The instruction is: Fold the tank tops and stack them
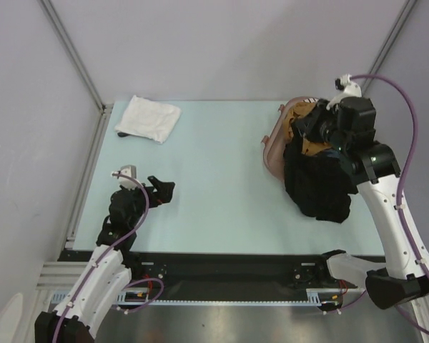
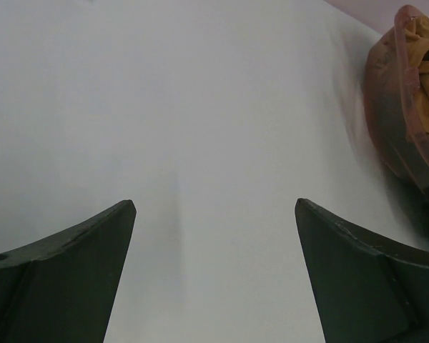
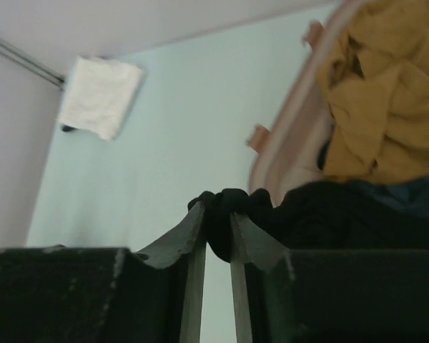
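White and folded into a small rectangle, the white tank top lies on the pale green counter in the top external view, well ahead of the left jaws and slightly to their left, with a dark scrap of trim at one corner. The left jaws stand spread wide over bare counter, holding nothing. Well off to their right sits a pinkish basket heaped with black cloth and mustard cloth. The right arm bends over it (its fingertips are hidden from above). From the left wrist, the two fingers gape with only counter between them, and the basket shows ahead and to their right. From the right wrist, the right jaws are nearly closed and pinch a bunched fold of the black cloth at their tips. The rest of that cloth lies just to their right, against the basket's rim. Mustard cloth is piled ahead and to the right, and a strip of dark blue fabric shows under it (too little to tell what garment). The white tank top lies far ahead of these jaws, to their left.
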`<action>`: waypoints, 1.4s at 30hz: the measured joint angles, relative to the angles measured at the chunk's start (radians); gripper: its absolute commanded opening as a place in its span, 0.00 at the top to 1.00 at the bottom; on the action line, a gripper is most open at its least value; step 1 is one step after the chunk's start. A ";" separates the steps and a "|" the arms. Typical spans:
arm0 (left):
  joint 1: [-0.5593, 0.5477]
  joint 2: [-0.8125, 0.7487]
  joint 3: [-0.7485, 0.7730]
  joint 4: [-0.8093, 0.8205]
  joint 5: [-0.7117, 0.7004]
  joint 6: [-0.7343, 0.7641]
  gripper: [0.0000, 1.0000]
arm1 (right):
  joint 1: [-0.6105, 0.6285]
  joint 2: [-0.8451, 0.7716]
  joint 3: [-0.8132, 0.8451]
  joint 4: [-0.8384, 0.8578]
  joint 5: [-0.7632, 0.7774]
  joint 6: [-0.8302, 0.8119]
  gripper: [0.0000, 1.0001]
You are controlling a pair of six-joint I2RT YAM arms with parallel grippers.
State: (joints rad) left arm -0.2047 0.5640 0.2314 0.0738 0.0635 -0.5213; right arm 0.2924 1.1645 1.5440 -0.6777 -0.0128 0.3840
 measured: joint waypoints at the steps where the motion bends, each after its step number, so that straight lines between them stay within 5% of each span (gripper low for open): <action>1: -0.003 0.011 0.000 0.007 0.005 0.000 0.00 | -0.026 -0.018 -0.055 0.003 -0.009 0.007 0.65; 2: -0.007 0.020 0.000 0.014 0.012 0.000 0.00 | -0.056 -0.035 -0.110 -0.003 -0.028 0.017 0.36; 4: -0.015 0.038 0.001 0.023 0.021 0.000 0.00 | -0.103 -0.052 -0.186 -0.009 -0.053 0.030 0.22; 5: -0.020 0.048 0.002 0.023 0.024 0.000 0.00 | -0.119 -0.053 -0.216 -0.017 -0.051 0.037 0.01; 18: -0.055 0.055 0.005 0.024 0.029 0.000 0.00 | -0.155 -0.174 -0.419 -0.202 0.353 0.213 0.00; 27: -0.060 0.049 0.005 0.025 0.031 0.000 0.00 | -0.247 0.045 -0.455 -0.124 0.426 0.222 0.00; 29: -0.061 0.042 0.005 0.026 0.031 0.000 0.00 | -0.247 0.127 -0.447 -0.095 0.439 0.215 0.18; 30: -0.061 0.040 0.005 0.026 0.030 0.000 0.00 | -0.246 0.165 -0.439 -0.087 0.443 0.207 0.36; 31: -0.062 0.038 0.005 0.026 0.030 0.000 0.00 | -0.247 0.200 -0.431 -0.077 0.446 0.203 0.99; 37: -0.062 0.038 0.006 0.026 0.029 0.000 0.00 | -0.247 0.208 -0.366 -0.091 0.438 0.190 1.00; 42: -0.063 0.042 0.006 0.026 0.027 0.000 0.00 | -0.249 0.195 -0.049 -0.109 0.304 0.166 1.00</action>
State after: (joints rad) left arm -0.2672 0.6064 0.2379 0.0998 0.0906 -0.5213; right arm 0.0433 1.3590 1.4948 -0.7868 0.2913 0.5495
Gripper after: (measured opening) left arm 0.996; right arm 0.092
